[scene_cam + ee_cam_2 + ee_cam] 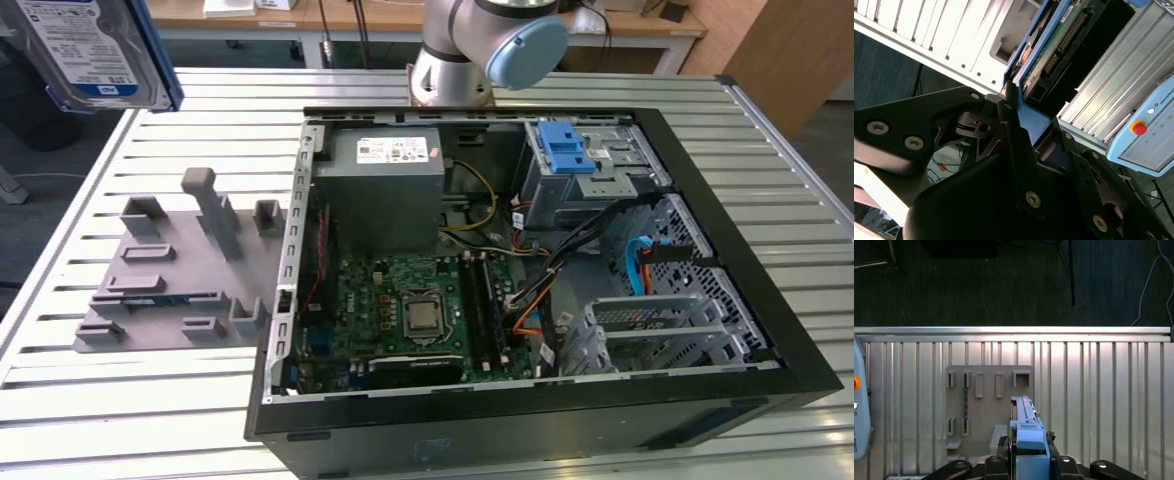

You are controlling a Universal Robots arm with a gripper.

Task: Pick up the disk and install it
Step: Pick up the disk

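Fingers point(1013, 135), 2 black bars in the second wrist view, are pressed in on the disk point(1051, 42) and pinch it by its blue side rails. The drive's green circuit board faces that camera. In the first wrist view the same drive stands edge-on between them, raised in the air above the slatted metal tabletop point(134, 400) and touching nothing else.

In the exterior view the disk hangs close to the camera at the upper part of the exterior view's left, its blue-and-white label turned toward the lens, well apart from the computer.

Below it, on the tabletop, lies a grey fixture plate point(160, 290) with upright posts and slots. Just beside the plate, toward the exterior view's right, sits an open black computer case point(534, 420) lying on its side. Inside it, the green motherboard point(400, 310) is nearest the camera. Farther in are the grey power supply box point(387, 190) with a small white sticker and the metal drive cage point(607, 175) carrying a blue latch point(567, 150).

Behind the case the arm point(474, 50) rises from the tabletop. A pale blue teach pendant point(1149, 130) with a red button rests by the table's edge.
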